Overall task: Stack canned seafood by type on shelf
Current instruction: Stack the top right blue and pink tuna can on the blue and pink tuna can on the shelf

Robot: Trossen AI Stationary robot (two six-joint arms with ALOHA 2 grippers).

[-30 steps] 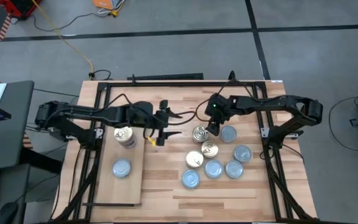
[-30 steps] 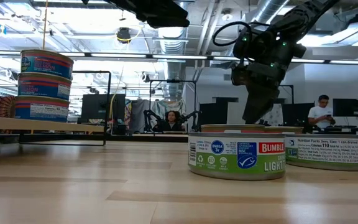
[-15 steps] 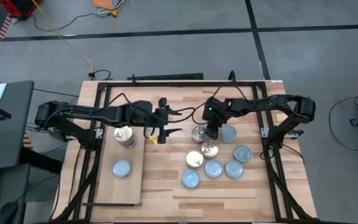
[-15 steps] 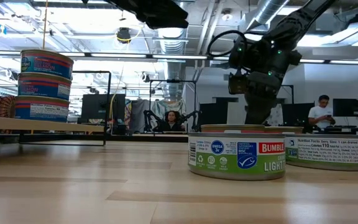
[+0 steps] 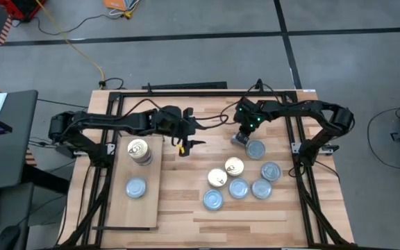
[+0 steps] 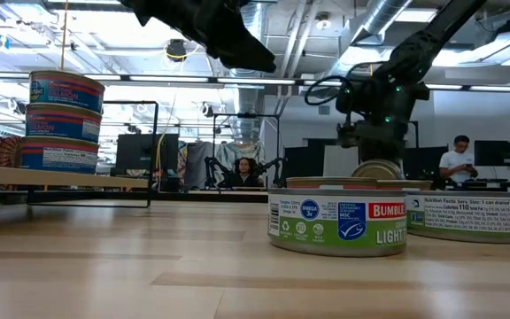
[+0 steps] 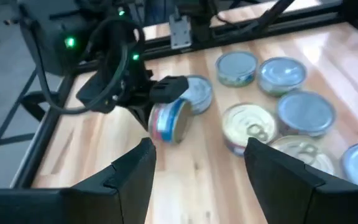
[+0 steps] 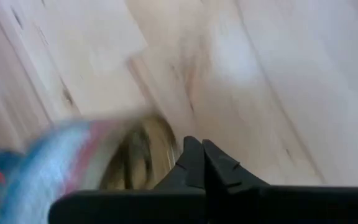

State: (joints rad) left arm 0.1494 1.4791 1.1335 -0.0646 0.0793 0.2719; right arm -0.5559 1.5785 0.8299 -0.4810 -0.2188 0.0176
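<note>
One tin [image 7: 170, 120] is beside the closed right gripper [image 7: 160, 99], not held, tipped on edge next to the loose cluster of tins [image 5: 240, 182]. Left gripper [image 5: 185, 136] hangs beside the shelf [image 5: 139, 208], fingers spread wide, empty. On the shelf: a stack [image 5: 139, 151] with a gold top, plus a single blue-topped tin [image 5: 135, 187].

Step in hand, likely: picking up the tipped tin for the shelf or a handover. Next move calls for matching its type to the right pile and levelling it first.
</note>
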